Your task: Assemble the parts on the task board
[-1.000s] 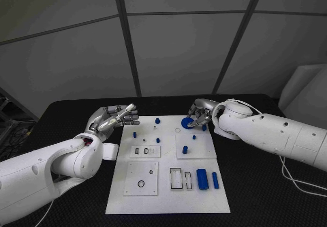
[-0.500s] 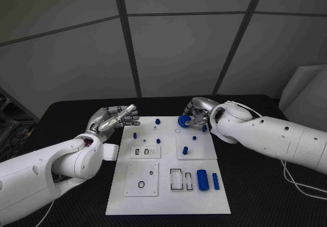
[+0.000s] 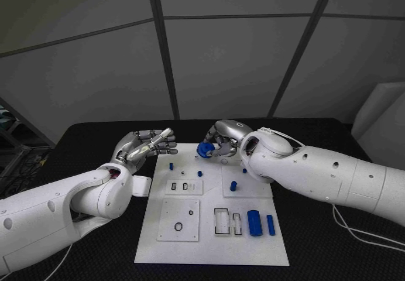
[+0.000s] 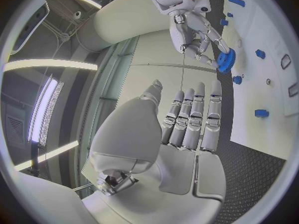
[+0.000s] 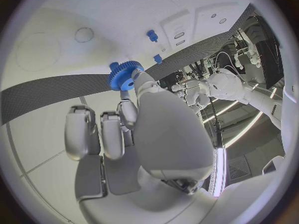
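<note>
My right hand pinches a blue gear and holds it above the far edge of the white task board. The gear is at that hand's fingertips in the right wrist view, and the gear also shows in the left wrist view. My left hand hovers open beside the board's far left corner, fingers straight and holding nothing. Small blue pegs stand on the board's far half. Two blue cylinders lie near the board's right edge.
A white block on my left wrist shows by the board's left edge. Inset plates with slots and a ring sit on the board. A cable trails on the table at the right.
My right hand has carried the blue gear leftward along the board's far edge. The left hand has kept its place; the head camera shifted slightly.
</note>
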Controlling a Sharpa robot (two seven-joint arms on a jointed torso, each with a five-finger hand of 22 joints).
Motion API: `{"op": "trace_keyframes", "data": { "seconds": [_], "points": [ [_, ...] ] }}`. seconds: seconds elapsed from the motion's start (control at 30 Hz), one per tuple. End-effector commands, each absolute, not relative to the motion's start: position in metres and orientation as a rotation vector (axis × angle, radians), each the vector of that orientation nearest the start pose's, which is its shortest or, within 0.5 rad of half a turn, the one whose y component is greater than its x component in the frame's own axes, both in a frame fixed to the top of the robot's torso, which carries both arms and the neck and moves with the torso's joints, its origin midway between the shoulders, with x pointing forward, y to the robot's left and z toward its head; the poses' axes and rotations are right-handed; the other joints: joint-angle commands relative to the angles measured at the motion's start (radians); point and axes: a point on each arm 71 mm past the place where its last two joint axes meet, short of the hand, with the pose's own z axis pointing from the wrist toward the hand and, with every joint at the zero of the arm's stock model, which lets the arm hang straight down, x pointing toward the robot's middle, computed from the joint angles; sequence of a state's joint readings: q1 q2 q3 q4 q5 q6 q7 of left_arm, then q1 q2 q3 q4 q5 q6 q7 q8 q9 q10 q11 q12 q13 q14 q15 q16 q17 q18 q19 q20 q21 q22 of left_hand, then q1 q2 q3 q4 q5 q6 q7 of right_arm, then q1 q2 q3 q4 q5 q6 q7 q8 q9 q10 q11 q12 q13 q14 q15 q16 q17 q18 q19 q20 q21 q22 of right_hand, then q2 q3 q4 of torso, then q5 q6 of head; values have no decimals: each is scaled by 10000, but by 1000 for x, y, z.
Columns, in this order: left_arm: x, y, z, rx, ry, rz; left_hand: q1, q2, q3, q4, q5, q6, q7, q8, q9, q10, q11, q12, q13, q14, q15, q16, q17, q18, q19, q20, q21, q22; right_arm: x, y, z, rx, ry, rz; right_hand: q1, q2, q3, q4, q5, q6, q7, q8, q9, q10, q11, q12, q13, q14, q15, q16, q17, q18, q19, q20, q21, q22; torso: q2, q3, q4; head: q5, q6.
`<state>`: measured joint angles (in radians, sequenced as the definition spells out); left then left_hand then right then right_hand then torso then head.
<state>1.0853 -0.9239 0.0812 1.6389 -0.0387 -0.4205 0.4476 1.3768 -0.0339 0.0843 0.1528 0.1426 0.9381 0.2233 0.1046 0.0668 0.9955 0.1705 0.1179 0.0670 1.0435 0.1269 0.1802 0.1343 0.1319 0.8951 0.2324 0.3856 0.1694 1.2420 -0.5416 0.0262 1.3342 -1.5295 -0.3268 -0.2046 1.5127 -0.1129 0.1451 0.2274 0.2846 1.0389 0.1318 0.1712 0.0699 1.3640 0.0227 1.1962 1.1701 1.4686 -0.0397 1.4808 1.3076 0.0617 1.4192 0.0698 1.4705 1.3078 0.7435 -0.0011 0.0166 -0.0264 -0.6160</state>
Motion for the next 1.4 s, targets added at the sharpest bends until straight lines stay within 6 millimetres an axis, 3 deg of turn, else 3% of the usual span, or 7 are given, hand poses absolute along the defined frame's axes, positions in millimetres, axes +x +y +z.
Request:
{"op": "trace_keyframes", "data": {
  "seconds": [0.03,0.2,0.43,0.93,1.03,1.17,1.4],
  "points": [
    [466,222,-172,-11175,12849,-15462,0,80,-9,-59,-40,12,23,-36,-10,44,58,-34,-5,24,33,-63,13,498,61,18,57,9,527,-94,-146,-1988,15272,6305,-136,1,66,22,56,453,-221,47,169,-93,19,-59,-41,658,-29,-8,808,-143,19,6,11,547,16,-6,21,22,-9],
    [467,222,-172,-11179,12832,-15435,0,80,-9,-59,-40,12,23,-36,-10,44,58,-34,-5,24,33,-63,13,498,61,18,57,9,527,-81,-152,-2133,15382,6271,-164,-11,77,32,57,442,-215,33,165,-104,24,-78,-53,657,-26,-11,803,-143,18,9,11,547,14,4,-16,79,-28],
    [467,222,-172,-11167,12809,-15446,0,80,-9,-59,-40,12,23,-36,-10,44,58,-34,-5,24,33,-63,13,498,61,18,57,9,529,-69,-164,-2395,15724,6109,-220,-30,103,49,56,418,-203,4,156,-125,34,-110,-72,653,-18,-18,790,-140,8,16,5,537,14,14,-12,123,-60],
    [467,221,-172,-11151,12790,-15466,0,80,-9,-59,-40,12,23,-36,-10,44,58,-34,-5,24,33,-63,13,498,61,18,57,9,535,-65,-173,-2345,15921,5649,-374,-121,180,69,13,262,-137,-138,111,-197,88,-206,-121,647,24,-29,777,-133,-25,49,-15,506,6,18,-27,153,-81],
    [468,221,-172,-11154,12792,-15460,0,80,-9,-59,-40,12,23,-36,-10,44,58,-34,-5,24,33,-63,13,498,61,18,57,9,537,-66,-173,-2254,15826,5590,-477,-179,237,93,6,-55,-25,-342,37,-311,175,-355,-234,643,89,-37,766,-121,-74,92,-47,449,10,20,-33,158,-72],
    [468,222,-172,-11158,12798,-15455,19,98,-1,-86,-41,28,21,-47,-8,61,55,-45,-3,14,35,-89,18,496,52,18,57,5,538,-65,-174,-2251,15839,5541,-647,-302,298,152,-157,-951,206,-865,-69,-699,390,-882,-717,624,271,-74,704,-89,-202,242,-134,292,13,17,-30,162,-62],
    [468,221,-172,-11163,12812,-15461,19,98,-1,-86,-41,28,21,-47,-8,61,55,-45,-3,14,35,-89,18,496,52,18,57,5,538,-63,-177,-2451,16199,5530,-1161,-472,178,467,-248,-1183,255,-1003,-33,-824,459,-1001,-828,616,349,-84,693,-63,-269,354,-182,216,10,22,-30,158,-69]
  ]
}}
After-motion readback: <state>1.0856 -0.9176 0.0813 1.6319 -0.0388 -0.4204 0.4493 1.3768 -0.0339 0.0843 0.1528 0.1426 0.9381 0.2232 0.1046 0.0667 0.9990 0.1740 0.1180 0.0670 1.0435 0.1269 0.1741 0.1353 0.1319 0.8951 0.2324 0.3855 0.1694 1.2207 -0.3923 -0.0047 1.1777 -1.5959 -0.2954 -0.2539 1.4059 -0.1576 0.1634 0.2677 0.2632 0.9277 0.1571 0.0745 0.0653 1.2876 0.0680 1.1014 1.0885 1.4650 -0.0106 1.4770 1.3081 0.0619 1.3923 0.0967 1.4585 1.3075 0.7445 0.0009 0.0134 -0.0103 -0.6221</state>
